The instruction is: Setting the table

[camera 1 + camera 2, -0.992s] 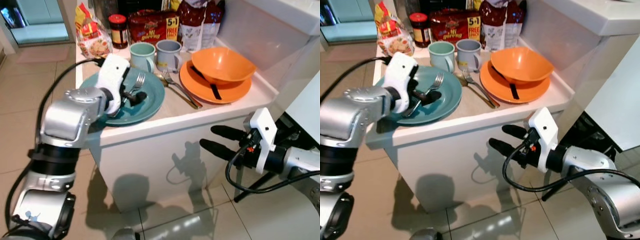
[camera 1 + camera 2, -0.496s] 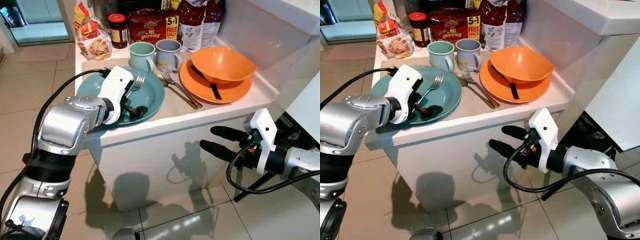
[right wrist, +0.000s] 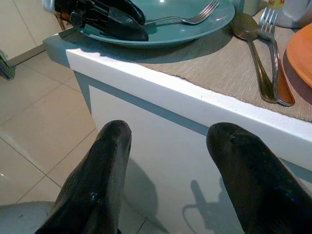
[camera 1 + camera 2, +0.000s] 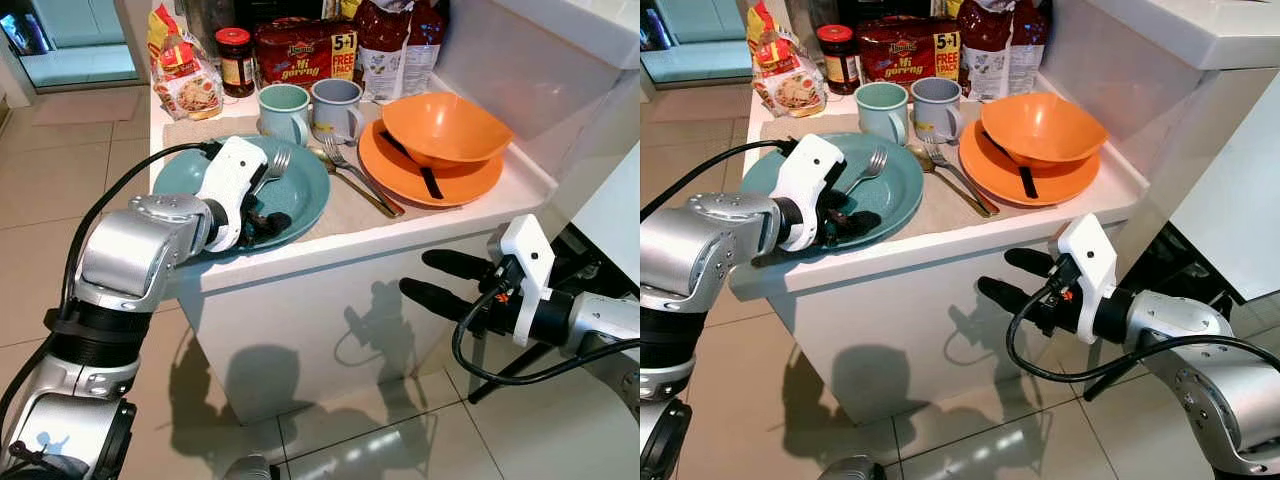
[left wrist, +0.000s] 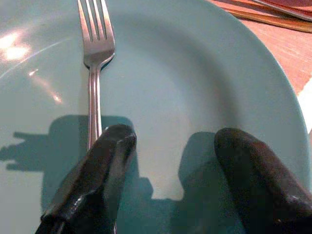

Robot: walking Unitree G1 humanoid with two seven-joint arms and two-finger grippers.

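Observation:
A teal plate [image 4: 305, 190] sits at the near left of the white counter with a silver fork [image 4: 276, 161] lying in it. My left gripper [image 4: 262, 226] rests low over the plate's near side, open. In the left wrist view the fork [image 5: 93, 58] runs under one finger [image 5: 105, 165], with bare plate [image 5: 195, 87] between the two fingers. My right gripper [image 4: 432, 277] hangs open just out from the counter's front edge, facing the cabinet, holding nothing. An orange bowl [image 4: 443, 128] stands on an orange plate [image 4: 475, 185] to the right.
Two mugs [image 4: 285, 110] [image 4: 336, 107] stand behind the teal plate. A spoon and fork [image 4: 358, 178] lie on the mat between the plates. A jar [image 4: 236, 60] and food packets [image 4: 305, 50] line the back. A white wall panel [image 4: 520, 70] rises at right. Tiled floor lies below.
My left gripper has slid back from the middle of the teal plate toward its near rim. The fork stays on the plate. The right arm has not moved.

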